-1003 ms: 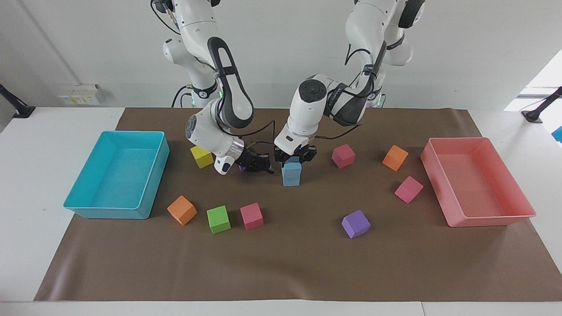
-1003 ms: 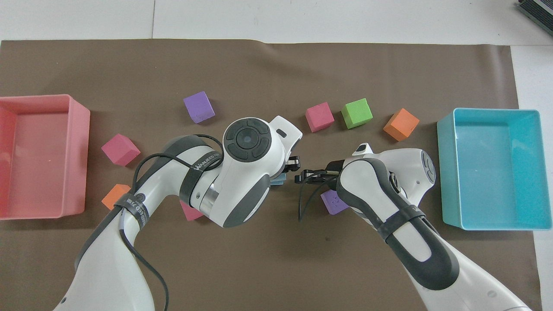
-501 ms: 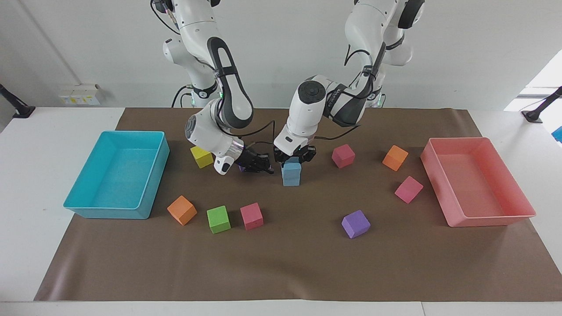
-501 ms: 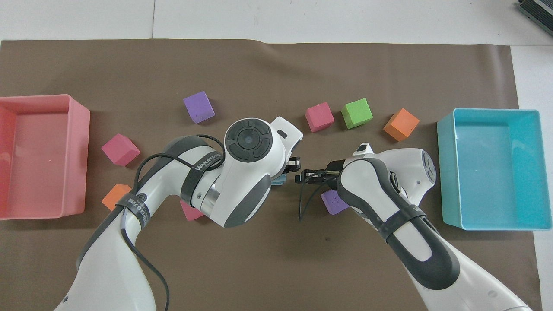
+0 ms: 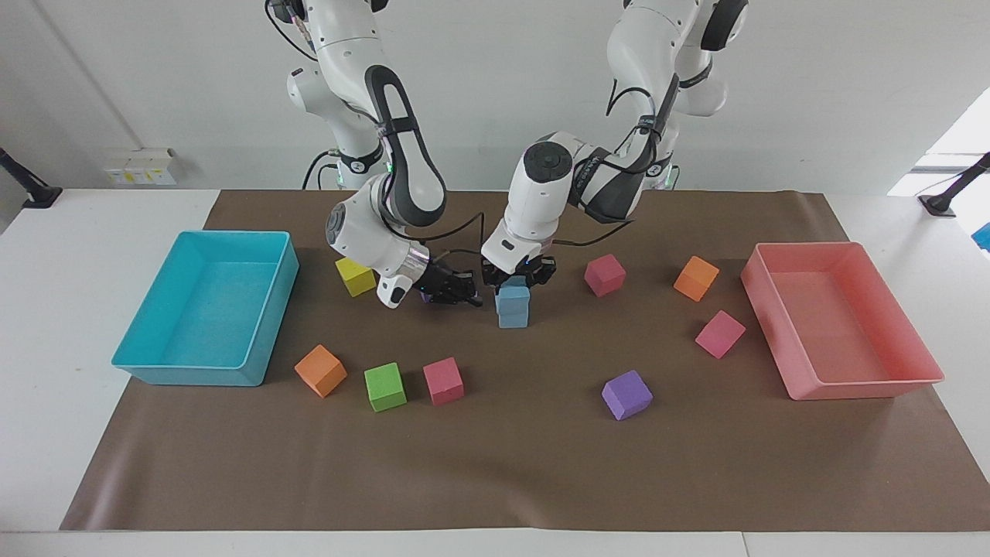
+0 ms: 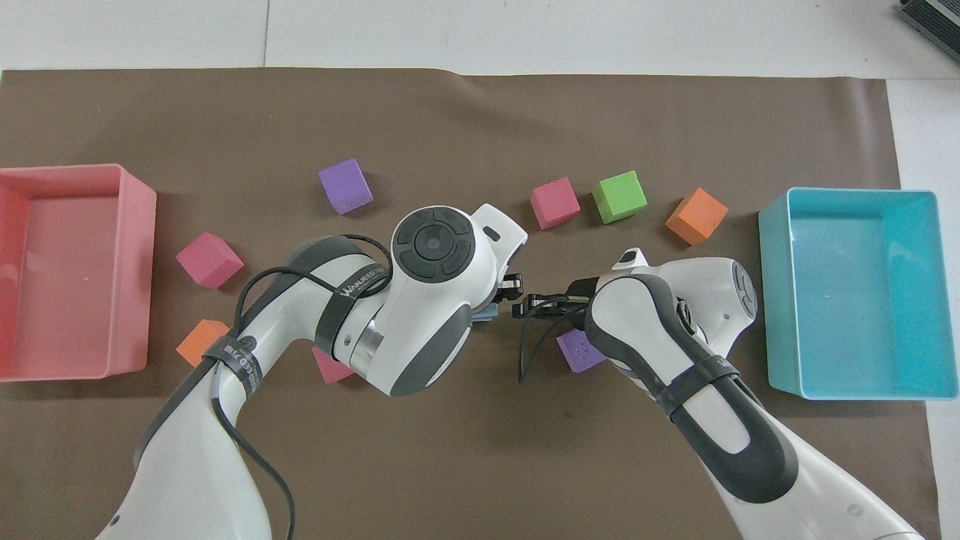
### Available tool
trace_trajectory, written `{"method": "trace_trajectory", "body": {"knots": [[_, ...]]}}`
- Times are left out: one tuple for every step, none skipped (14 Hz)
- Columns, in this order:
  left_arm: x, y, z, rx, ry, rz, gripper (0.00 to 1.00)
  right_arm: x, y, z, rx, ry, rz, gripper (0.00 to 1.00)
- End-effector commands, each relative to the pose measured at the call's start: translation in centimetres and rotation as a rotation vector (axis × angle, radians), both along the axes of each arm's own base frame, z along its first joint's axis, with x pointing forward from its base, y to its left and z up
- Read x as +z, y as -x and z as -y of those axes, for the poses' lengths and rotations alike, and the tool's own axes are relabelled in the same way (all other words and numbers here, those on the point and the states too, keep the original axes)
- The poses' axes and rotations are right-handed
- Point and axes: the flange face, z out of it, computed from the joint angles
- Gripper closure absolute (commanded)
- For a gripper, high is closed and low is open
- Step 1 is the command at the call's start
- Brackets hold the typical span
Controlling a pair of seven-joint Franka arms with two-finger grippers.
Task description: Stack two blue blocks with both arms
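Observation:
The two blue blocks stand as one stack (image 5: pixel 513 308) in the middle of the brown mat, one squarely on the other. My left gripper (image 5: pixel 517 280) points down just over the top blue block, its fingers closed on the block's top. In the overhead view the left wrist hides the stack except for a blue sliver (image 6: pixel 487 311). My right gripper (image 5: pixel 468 297) lies low and slanted down beside the stack, toward the right arm's end, holding nothing; it also shows in the overhead view (image 6: pixel 523 306).
A turquoise tray (image 5: pixel 186 370) stands at the right arm's end and a pink tray (image 5: pixel 858 383) at the left arm's end. Loose cubes lie around: yellow (image 5: pixel 355 276), purple (image 6: pixel 579 351) under the right wrist, pink (image 5: pixel 604 275), orange (image 5: pixel 319 370), green (image 5: pixel 384 386), purple (image 5: pixel 626 394).
The left arm's wrist has barely moved while the blue stack stays put. The right arm has barely moved.

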Motion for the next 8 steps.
{"method": "trace_trajectory", "body": {"knots": [[0.75, 0.30, 0.41, 0.004, -0.008, -0.006, 1.00, -0.18, 0.18, 0.39, -0.003, -0.018, 0.031, 1.00], [0.75, 0.30, 0.41, 0.004, -0.008, -0.006, 1.00, -0.19, 0.21, 0.32, -0.002, -0.018, 0.031, 1.00], [0.68, 0.26, 0.32, 0.005, -0.009, -0.008, 1.00, -0.18, 0.18, 0.39, -0.003, -0.018, 0.031, 1.00], [0.66, 0.28, 0.31, 0.005, -0.010, -0.009, 1.00, -0.18, 0.18, 0.39, -0.003, -0.018, 0.031, 1.00], [0.59, 0.36, 0.36, 0.003, -0.012, -0.009, 1.00, -0.18, 0.18, 0.39, -0.003, -0.018, 0.031, 1.00], [0.55, 0.40, 0.34, 0.002, -0.015, -0.012, 1.00, -0.18, 0.18, 0.39, -0.003, -0.018, 0.031, 1.00], [0.53, 0.42, 0.33, 0.002, -0.016, -0.014, 1.00, -0.18, 0.18, 0.39, -0.003, -0.018, 0.031, 1.00], [0.52, 0.43, 0.32, 0.002, -0.017, -0.015, 1.00, -0.18, 0.18, 0.39, -0.003, -0.018, 0.031, 1.00]]}}
